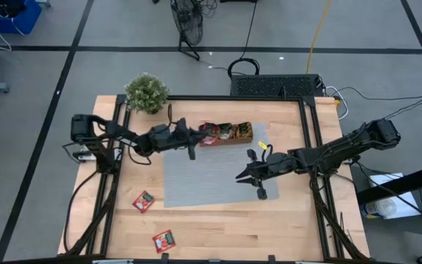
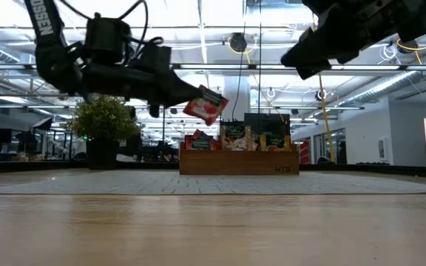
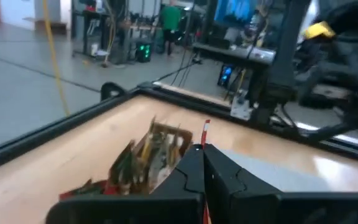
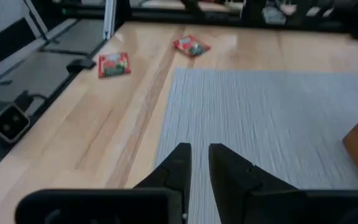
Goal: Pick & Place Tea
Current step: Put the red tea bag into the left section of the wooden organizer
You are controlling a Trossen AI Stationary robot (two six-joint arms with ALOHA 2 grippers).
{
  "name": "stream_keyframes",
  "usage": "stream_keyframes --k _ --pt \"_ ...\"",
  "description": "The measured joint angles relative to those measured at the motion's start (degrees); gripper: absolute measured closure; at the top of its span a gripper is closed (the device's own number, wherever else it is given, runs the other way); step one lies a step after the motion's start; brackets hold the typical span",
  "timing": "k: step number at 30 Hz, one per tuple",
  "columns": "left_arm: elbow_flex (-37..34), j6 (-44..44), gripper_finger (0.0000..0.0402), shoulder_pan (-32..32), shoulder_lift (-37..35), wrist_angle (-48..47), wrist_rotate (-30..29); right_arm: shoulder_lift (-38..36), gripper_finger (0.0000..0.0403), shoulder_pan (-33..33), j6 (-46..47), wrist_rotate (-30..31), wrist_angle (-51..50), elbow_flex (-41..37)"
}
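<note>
Red-wrapped, the flat square tea packet (image 2: 206, 104) hangs pinched by one edge in the left gripper (image 2: 191, 100), centre-left, above the brown wooden tray (image 2: 239, 161), and could slip or snag upright packets, while the right gripper (image 4: 199, 163), fingers slightly apart, carries nothing.

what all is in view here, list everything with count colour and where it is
tray: one, brown wood, far side of the mat, holding red, green and orange-yellow packets
held packet: one, red, in the left gripper above the tray's left end
loose packets: two, red, on bare wood at the near left, one by the mat edge, one by the table's near edge
mat: one, grey, table centre
plant: one, green, far left corner
table: one, pale wood
left gripper: shut on the held packet, at the tray's left end
right gripper: empty, fingers slightly apart, over the mat
</note>
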Motion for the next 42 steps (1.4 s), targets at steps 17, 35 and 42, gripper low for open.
stream_keyframes --k 17,35,42 --pt "-0.50 14.52 0.0401 3.57 14.90 18.38 3.91 -0.02 0.0360 0.00 -3.57 1.52 7.32 0.00" --pt "-0.50 22.88 0.0396 5.38 15.36 17.47 4.04 -0.02 0.0360 -0.23 -6.52 5.99 14.01 -3.50" --pt "-0.46 22.57 0.0399 6.40 15.36 15.91 3.99 -0.02 0.0360 -0.24 -7.39 5.99 13.96 -3.50"
